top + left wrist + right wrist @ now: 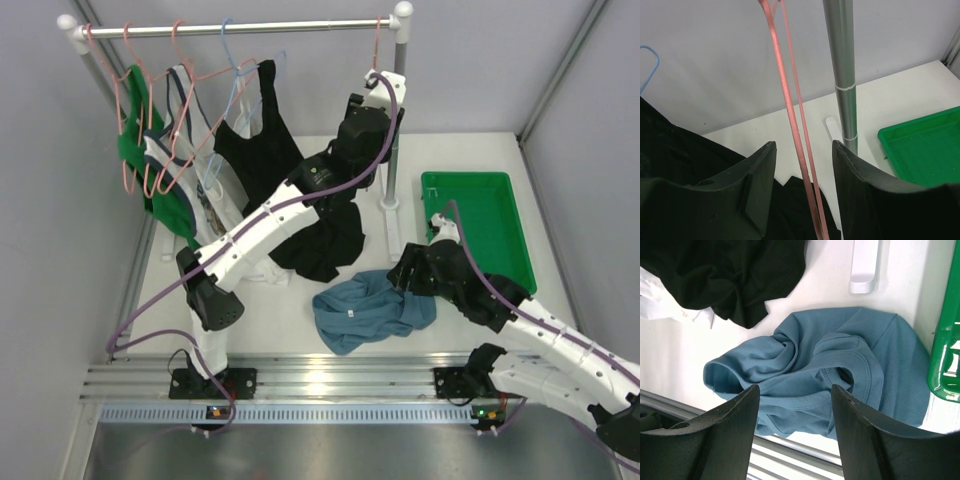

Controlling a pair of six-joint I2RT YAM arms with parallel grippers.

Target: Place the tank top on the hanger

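The dusty blue tank top (pixel 365 310) lies crumpled on the table near the front edge. It fills the right wrist view (pixel 840 350). My right gripper (pixel 410 272) hovers just over its right side, open and empty (pixel 795 387). The pink hanger (pixel 377 50) hangs by its hook at the right end of the rail; most of it is hidden behind my left arm. My left gripper (pixel 375 92) is raised up to it. In the left wrist view the jaws (pixel 804 145) stand open with the hanger's two pink wires (pixel 788 100) running between them, untouched.
A rack pole (pixel 390 150) stands beside the left gripper, also seen in the left wrist view (pixel 842 60). A green tray (pixel 490 220) sits at the right. A black top (pixel 325 245) hangs over the table. Black, white and green tops and several hangers hang at the rail's left (pixel 180 120).
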